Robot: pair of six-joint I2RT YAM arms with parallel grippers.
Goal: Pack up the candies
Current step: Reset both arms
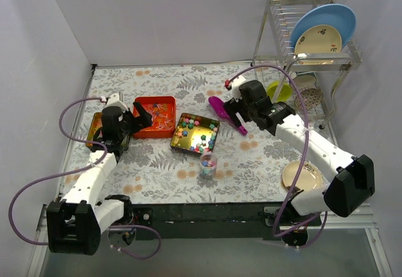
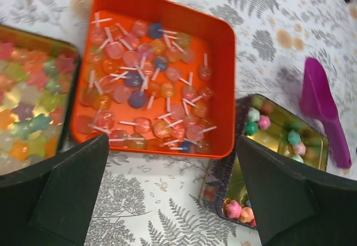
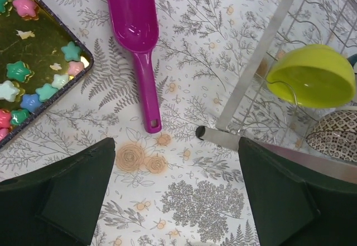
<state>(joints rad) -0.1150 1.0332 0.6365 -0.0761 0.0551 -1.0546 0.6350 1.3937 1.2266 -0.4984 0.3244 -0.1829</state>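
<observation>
The left claw (image 2: pixel 172 144) hangs with its jaws wide apart and empty over the near rim of the orange tray (image 2: pixel 226 90), which holds lollipops (image 2: pixel 145 84). The right claw (image 3: pixel 175 145), equally spread and empty, hovers just near the purple scoop (image 3: pixel 136 28). Star candies (image 1: pixel 195 132) lie in the gold tin (image 2: pixel 217 179) between the arms. More fill the left tin (image 2: pixel 71 90).

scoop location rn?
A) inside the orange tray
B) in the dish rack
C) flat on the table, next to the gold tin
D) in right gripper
C: the scoop lies flat on the table beside the tin, not touching it, and the right gripper is open and empty.
</observation>
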